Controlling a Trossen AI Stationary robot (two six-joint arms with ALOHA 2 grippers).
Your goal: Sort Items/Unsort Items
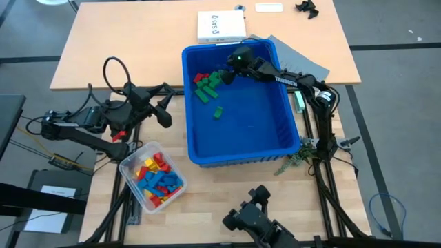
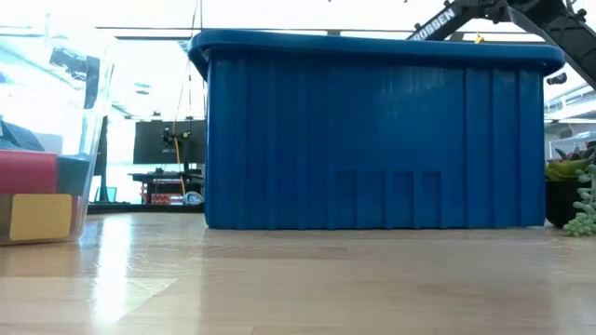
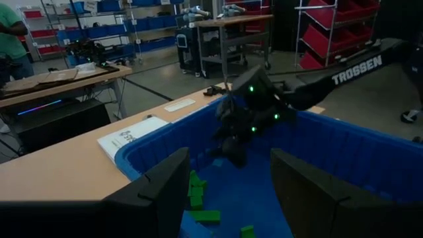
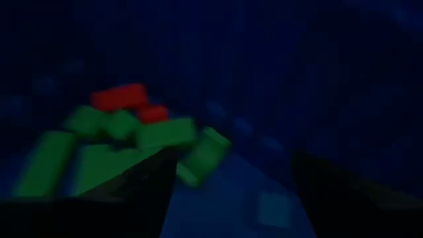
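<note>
Blue bin (image 1: pixel 289 141) w/ green, red blocks (image 1: pixel 207 86); right claw (image 1: pixel 227 74) open, seemingly empty

On the table (image 1: pixel 96 55) the bin (image 1: pixel 289 148) stands in the middle with a heap of blocks (image 1: pixel 207 86) in its far left corner under the right gripper (image 1: pixel 227 72), one block (image 1: pixel 218 112) apart nearer the centre, a box (image 1: pixel 221 26) behind it, a small container (image 1: pixel 131 169) of blocks at its near left, and the left gripper (image 1: pixel 169 103) just outside its left wall.

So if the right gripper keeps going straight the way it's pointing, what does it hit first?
Probably the pile of small green and red toy blocks in the large blue plastic bin's corner; the right gripper, open, points at its edge, though depth is unclear.
</note>
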